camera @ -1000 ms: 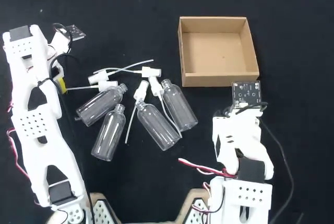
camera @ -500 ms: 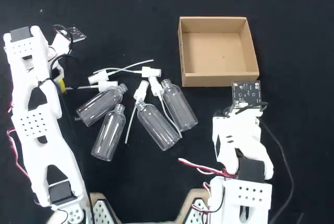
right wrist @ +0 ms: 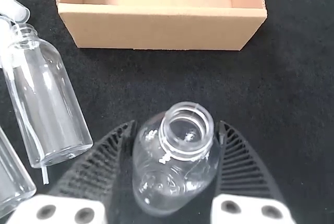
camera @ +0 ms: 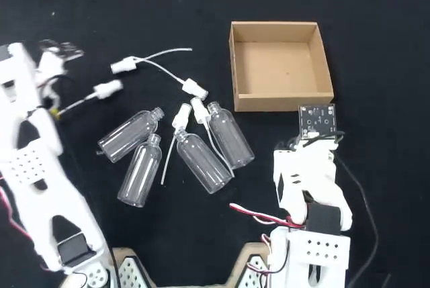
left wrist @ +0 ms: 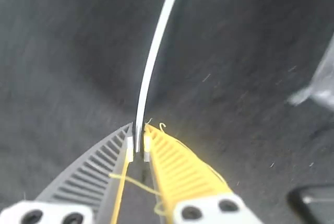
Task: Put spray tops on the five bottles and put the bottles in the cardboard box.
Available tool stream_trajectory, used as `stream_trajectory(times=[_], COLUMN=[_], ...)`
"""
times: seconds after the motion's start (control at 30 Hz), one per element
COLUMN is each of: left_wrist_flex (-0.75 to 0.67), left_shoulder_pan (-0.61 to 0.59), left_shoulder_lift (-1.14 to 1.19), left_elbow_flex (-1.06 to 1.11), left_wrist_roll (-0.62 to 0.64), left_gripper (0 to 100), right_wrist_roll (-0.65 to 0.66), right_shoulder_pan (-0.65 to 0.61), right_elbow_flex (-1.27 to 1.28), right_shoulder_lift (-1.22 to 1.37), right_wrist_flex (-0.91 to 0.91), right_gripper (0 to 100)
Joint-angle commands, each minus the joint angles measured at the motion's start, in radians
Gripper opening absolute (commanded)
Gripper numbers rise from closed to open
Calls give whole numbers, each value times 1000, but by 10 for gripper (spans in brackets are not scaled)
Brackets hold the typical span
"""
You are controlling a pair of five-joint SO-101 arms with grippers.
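Counting one cardboard box [camera: 275, 103], five spray tops [camera: 124, 66] [camera: 107, 89] [camera: 195, 88] [camera: 181, 115] [camera: 199, 108] and four bottles [camera: 131, 135] [camera: 140, 170] [camera: 203, 160] [camera: 230, 133] lying beside it, plus a fifth bottle [right wrist: 175, 156] held in my right gripper.

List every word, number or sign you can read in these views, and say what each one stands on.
None can be read.
Cardboard box: plain walls, no print.
Bottle in the right hand: clear, no label.
Spray tops: plain white, unmarked.
Small board on an arm: any marks are too small to read.
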Motion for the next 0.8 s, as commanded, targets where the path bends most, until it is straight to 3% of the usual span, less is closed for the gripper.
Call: stream_trajectory(times=[0.0, 0.33, 0.43, 0.63, 0.77], left_wrist_flex=[14, 14, 14, 14, 12], left_shoulder_pan=[-153, -437, -446, -406, -335], left_shoulder_lift=[-101, -199, -226, -311, -379], left_elbow_flex=[-51, 127, 140, 139, 139], left_wrist_roll=[-92, -367, -367, -265, -222], left_gripper=[29, 30, 52, 260, 243], right_wrist_roll=[6, 6, 6, 6, 6], right_shoulder_pan=[-3, -3, -3, -3, -3], right_elbow_flex=[-2, -2, -2, -2, -2], right_shoulder_lift=[1, 1, 1, 1, 1], right_wrist_flex=[3, 2, 0, 3, 3], right_gripper=[152, 152, 152, 152, 152])
